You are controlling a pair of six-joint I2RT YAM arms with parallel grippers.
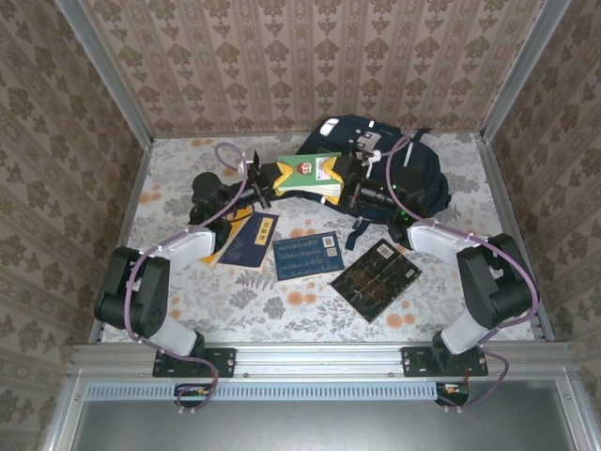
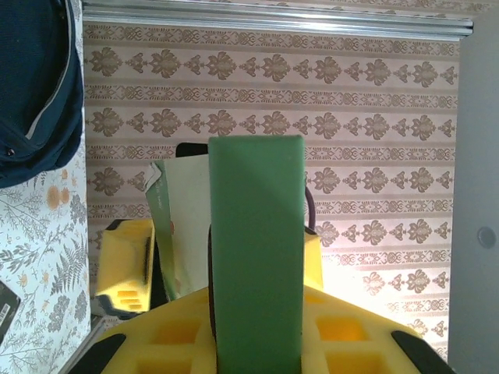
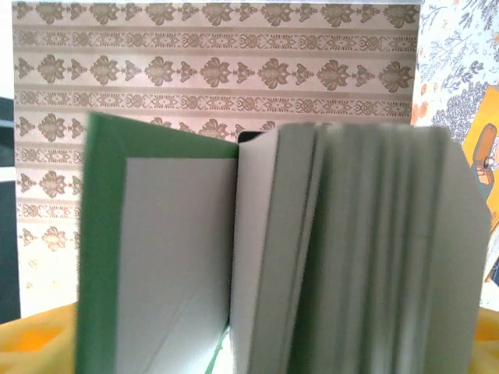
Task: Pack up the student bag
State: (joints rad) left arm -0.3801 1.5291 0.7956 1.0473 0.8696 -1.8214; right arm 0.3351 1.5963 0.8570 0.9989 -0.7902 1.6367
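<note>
Bag [image 1: 427,178]: lies at the far side of the surface [image 1: 235,296], right of centre, with a pale patch showing near its top. In the left wrist view its navy fabric [image 2: 39,78] is at the upper left, resting on the floral cloth.

Green book [image 1: 315,174]: held clear of the surface between the two arms, just in front of the bag's near-left edge.

Left claw [image 1: 280,175]: closed on the green book from the left. The left wrist view shows the green spine rising upright between the yellow fingers [image 2: 343,335].

Right claw [image 1: 346,171]: at the book's right end. In the right wrist view the pages are fanned and blurred, and the green cover hangs open to the left. The yellow fingers [image 3: 31,343] stand wide at the bottom corners, with the book between them. Cannot tell whether they press on it.

Near half of the surface: four flat books in a row.
- Yellow book, far left.
- Blue book with yellow band [image 1: 246,240], left, close beside the left arm.
- Blue book [image 1: 305,254], centre.
- Dark book [image 1: 376,280], right, angled.
</note>
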